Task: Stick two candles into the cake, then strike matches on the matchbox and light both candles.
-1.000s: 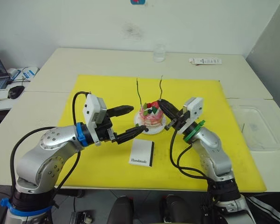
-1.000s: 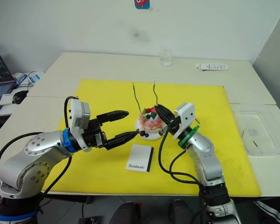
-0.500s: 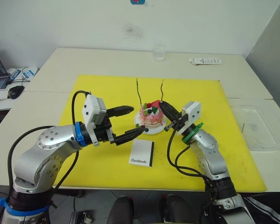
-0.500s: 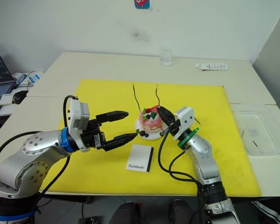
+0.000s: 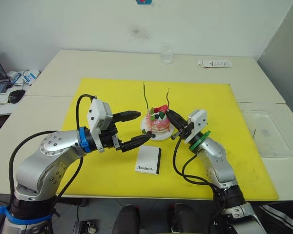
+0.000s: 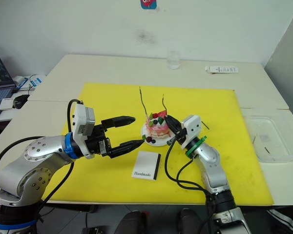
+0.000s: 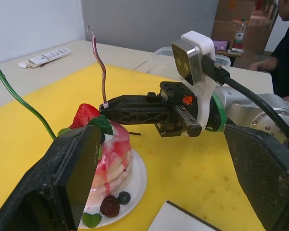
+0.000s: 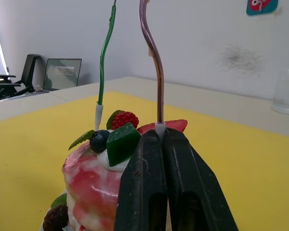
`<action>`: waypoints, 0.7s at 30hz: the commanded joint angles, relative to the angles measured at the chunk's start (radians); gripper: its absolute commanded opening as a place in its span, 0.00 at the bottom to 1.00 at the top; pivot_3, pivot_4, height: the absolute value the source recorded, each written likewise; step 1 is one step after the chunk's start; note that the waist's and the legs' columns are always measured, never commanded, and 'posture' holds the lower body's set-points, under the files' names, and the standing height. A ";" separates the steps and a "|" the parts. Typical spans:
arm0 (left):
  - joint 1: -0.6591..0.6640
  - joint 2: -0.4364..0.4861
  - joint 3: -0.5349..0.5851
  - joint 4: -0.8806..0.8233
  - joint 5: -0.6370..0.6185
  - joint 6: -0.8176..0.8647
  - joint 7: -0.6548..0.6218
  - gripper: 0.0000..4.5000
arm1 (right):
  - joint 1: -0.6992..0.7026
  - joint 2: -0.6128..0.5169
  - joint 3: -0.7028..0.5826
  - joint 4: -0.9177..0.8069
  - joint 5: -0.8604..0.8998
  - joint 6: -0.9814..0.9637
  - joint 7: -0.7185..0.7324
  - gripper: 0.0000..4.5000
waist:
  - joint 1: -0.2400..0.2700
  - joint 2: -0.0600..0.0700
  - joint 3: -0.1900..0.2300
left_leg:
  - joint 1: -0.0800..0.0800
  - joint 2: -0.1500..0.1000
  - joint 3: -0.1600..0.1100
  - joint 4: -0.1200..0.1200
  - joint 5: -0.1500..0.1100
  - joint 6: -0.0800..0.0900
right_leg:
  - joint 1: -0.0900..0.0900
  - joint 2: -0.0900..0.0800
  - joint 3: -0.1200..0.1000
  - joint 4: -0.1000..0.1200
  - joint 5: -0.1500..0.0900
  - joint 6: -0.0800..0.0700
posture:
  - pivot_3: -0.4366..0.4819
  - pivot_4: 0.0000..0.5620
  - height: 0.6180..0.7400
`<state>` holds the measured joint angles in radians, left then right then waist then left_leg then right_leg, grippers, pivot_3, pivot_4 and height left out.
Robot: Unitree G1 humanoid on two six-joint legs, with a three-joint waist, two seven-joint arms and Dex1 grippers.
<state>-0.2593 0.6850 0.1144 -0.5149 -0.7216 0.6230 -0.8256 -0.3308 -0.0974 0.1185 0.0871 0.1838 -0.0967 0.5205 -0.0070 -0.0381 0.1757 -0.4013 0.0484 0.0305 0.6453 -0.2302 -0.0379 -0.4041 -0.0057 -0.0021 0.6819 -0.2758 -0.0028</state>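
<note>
The cake (image 5: 157, 122) sits on its small white plate (image 5: 165, 135) on the yellow mat (image 5: 112, 97), and it serves as the landmark here. One green candle (image 8: 104, 62) already stands planted in the cake's top, on the side toward the robot's left. The second, purplish candle (image 8: 153, 57) is upright over the cake's right edge, its white base pinched between the closed fingers of the right gripper (image 7: 107, 105), just beside the strawberry (image 7: 84, 114). Whether the base has entered the frosting cannot be told.

The left gripper (image 5: 137, 127) hovers just left of the cake with its fingers spread wide and nothing between them, the lower finger close to the plate's rim. The matchbox (image 5: 148, 159) lies flat on the mat in front of the cake, near the plate.

The step in hand appears to be seating the second candle. The next move probably calls for a straight downward press so the thin stick does not bend or tip, then a clean release. After that come the matches; a thin dark stick (image 7: 133, 133) lying on the mat to the right of the plate, beyond the right gripper, may be one.
</note>
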 commanded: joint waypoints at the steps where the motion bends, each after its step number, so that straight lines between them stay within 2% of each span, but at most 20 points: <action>1: -0.011 0.012 0.001 -0.040 0.000 -0.009 0.002 1.00 | 0.015 0.007 -0.009 0.009 0.003 -0.032 -0.006 0.01 | 0.000 0.000 0.000 | 0.000 0.000 0.000 0.000 0.000 0.000 | 0.000 0.000 0.000 0.000 0.000 0.000 | 0.48 0.27 1.00; 14: -0.022 0.010 -0.007 -0.041 0.000 -0.006 0.013 1.00 | 0.045 0.011 -0.004 0.048 0.005 -0.030 0.003 0.01 | -0.001 0.000 0.000 | 0.001 0.000 0.001 0.000 0.000 0.000 | 0.000 0.000 0.001 0.000 0.000 0.000 | 0.48 0.27 1.00; 21: -0.024 0.009 -0.010 -0.039 0.005 -0.010 0.011 1.00 | 0.025 0.015 0.002 0.006 0.049 0.018 0.038 0.01 | -0.001 0.000 0.000 | 0.001 0.000 0.001 0.000 0.000 0.000 | 0.001 0.000 0.001 0.000 0.000 0.000 | 0.48 0.27 1.00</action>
<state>-0.2680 0.6851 0.1031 -0.5232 -0.7192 0.6251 -0.8167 -0.3048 -0.0761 0.1102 0.1080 0.2246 -0.0987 0.5448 -0.0083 -0.0380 0.1754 -0.3999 0.0487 0.0313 0.6453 -0.2302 -0.0379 -0.4036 -0.0052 -0.0010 0.6821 -0.2759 -0.0024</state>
